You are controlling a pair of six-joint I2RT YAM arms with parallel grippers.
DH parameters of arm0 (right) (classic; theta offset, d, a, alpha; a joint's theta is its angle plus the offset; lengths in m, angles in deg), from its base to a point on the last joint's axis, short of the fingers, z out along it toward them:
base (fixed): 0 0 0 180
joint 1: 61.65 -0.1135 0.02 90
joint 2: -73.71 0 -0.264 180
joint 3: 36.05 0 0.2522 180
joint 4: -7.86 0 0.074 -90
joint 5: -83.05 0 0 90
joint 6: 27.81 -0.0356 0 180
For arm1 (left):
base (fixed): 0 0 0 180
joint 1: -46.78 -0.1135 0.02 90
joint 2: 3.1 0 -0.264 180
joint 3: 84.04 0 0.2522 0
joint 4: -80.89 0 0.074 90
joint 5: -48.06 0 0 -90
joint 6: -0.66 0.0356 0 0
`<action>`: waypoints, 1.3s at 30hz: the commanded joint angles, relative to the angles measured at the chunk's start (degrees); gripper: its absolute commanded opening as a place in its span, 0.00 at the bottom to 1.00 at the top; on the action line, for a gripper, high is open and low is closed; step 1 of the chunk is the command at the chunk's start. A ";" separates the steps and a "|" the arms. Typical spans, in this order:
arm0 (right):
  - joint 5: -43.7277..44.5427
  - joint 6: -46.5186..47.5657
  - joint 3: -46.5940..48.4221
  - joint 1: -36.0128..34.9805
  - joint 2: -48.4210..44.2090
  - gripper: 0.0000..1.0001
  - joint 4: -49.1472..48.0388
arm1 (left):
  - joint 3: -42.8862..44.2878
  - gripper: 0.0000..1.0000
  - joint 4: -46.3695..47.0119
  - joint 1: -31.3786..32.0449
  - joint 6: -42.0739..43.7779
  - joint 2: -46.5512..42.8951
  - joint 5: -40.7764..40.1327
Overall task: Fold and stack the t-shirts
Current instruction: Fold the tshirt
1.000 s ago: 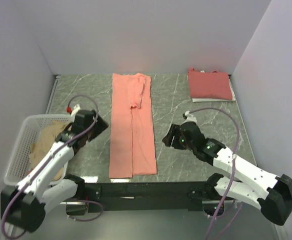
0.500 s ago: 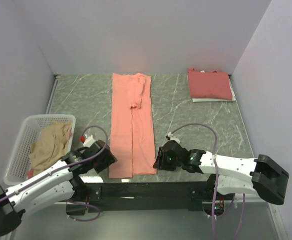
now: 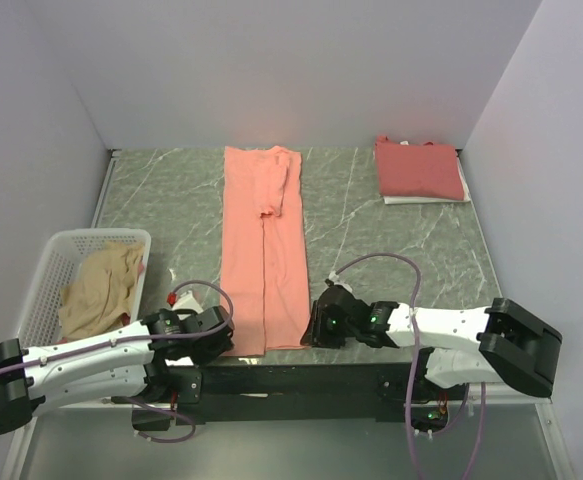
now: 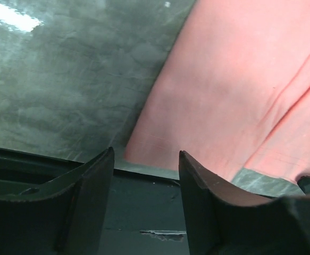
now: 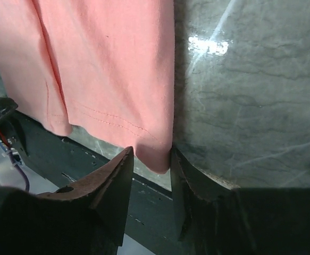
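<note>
Salmon-orange shirt (image 3: 263,250) lies flat mid-table (image 3: 171,200), folded lengthwise into a narrow strip. Its long axis runs near-far. The hem end points near and reaches the table's near edge. The other end points far, close to the back wall, with a sleeve (image 3: 283,180) folded in on top at far right. A fold line runs down the strip's length.

Left gripper (image 3: 219,333) is low at the near-left hem corner (image 4: 132,153). Its fingers (image 4: 91,186) are wide apart. In the left wrist view the corner sits just ahead of the gap, with nothing between the pads.

Right gripper (image 3: 311,328) is low at the near-right hem corner (image 5: 157,158). Its fingers (image 5: 112,180) are apart by a narrow gap and the corner lies in that gap. A slot shows between the pads, so they are not closed on the cloth. The double stitch line of the hem is visible in the right wrist view.

Both arms are stretched low along the near edge, one on each side of the strip.

Coral-red shirt (image 3: 418,168) is folded into a compact rectangle at the far-right corner, well apart from the strip. A white flat edge (image 3: 426,200) peeks out on its near side.

Pale tan shirt (image 3: 99,290) is crumpled inside the white lattice basket (image 3: 39,275) at near left, with no clear axis.
</note>
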 commanded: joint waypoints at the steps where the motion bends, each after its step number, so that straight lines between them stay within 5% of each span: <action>1: -0.33 -0.72 -1.26 -0.55 1.33 0.41 -1.01 | -0.37 0.57 -2.77 0.65 -3.85 -0.59 -1.81; 14: 2.39 2.08 -0.21 -0.73 1.33 0.31 4.70 | -4.31 0.30 8.20 0.83 1.33 -1.56 -0.06; 19: 2.83 3.23 0.85 -0.73 1.68 0.03 6.72 | -5.11 0.01 14.18 3.02 2.13 2.12 1.27; 33: 2.66 4.73 -2.58 -0.73 -5.52 0.00 13.92 | -0.54 0.01 10.67 19.44 -8.42 7.67 -1.98; 39: 3.96 4.73 -1.27 -2.13 -8.86 0.00 18.14 | 1.83 0.01 8.83 20.34 -9.65 8.55 -3.48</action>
